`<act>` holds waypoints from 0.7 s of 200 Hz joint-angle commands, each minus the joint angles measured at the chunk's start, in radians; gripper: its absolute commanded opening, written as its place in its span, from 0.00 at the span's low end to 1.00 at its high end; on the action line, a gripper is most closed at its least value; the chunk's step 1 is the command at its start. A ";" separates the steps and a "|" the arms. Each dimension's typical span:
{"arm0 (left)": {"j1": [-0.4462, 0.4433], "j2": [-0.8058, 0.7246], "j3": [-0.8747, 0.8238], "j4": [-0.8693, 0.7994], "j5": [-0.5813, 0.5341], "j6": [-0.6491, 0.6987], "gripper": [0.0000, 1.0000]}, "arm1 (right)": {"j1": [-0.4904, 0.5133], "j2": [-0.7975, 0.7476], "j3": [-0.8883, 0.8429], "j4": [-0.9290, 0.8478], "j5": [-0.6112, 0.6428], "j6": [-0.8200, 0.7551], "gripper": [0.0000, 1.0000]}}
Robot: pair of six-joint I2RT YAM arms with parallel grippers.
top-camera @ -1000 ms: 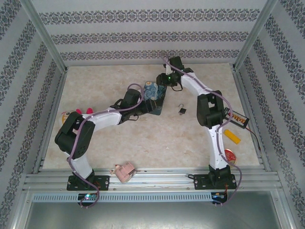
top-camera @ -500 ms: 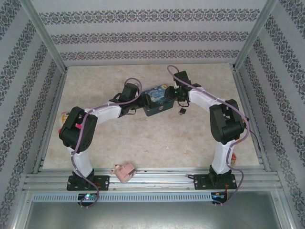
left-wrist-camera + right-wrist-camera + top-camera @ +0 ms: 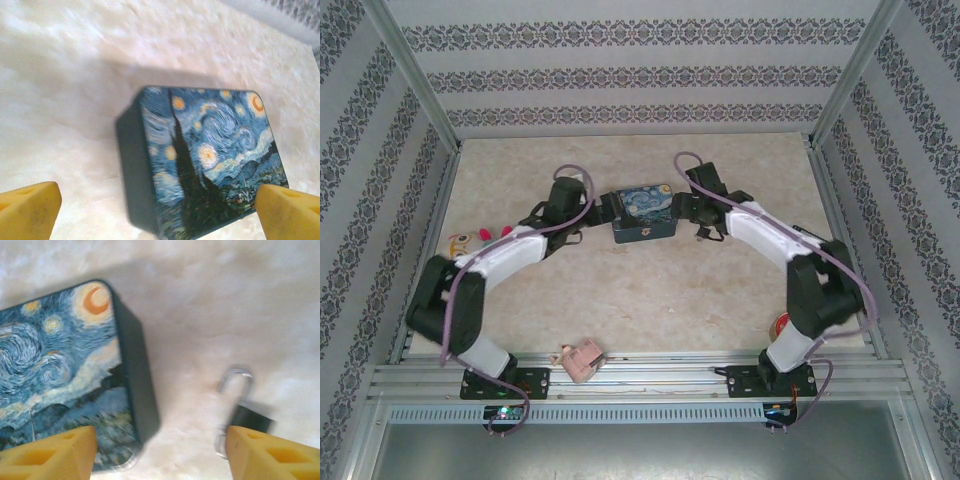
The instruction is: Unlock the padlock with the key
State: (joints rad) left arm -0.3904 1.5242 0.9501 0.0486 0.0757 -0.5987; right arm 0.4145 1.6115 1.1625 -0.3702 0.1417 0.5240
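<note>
The padlock (image 3: 248, 416) lies on the surface (image 3: 650, 300) just right of the tin (image 3: 60, 375) — not touching. The right hand (image 3: 160, 455) hangs spread over the tin's right end; the left hand (image 3: 159, 212), spread too, faces the tin's left.

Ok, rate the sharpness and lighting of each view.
Top external: sharp, evenly lit, little shadow. Left wrist: the painted tin is motion-blurred, with a soft shadow beside it. Right wrist: blurred too, the padlock soft-edged.
</note>
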 commanded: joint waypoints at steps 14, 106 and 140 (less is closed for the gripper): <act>0.034 -0.253 -0.182 0.014 -0.343 0.239 0.99 | -0.021 -0.292 -0.212 0.043 0.222 -0.096 0.98; 0.251 -0.350 -0.675 0.742 -0.357 0.618 0.99 | -0.147 -0.844 -0.831 0.667 0.377 -0.447 0.98; 0.296 -0.156 -0.736 1.037 -0.253 0.639 0.99 | -0.291 -0.705 -0.937 0.872 0.257 -0.394 0.98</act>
State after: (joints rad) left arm -0.1223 1.2678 0.2447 0.7399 -0.2722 -0.0250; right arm 0.2134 0.8421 0.2596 0.2573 0.4778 0.1539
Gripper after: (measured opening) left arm 0.991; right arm 0.982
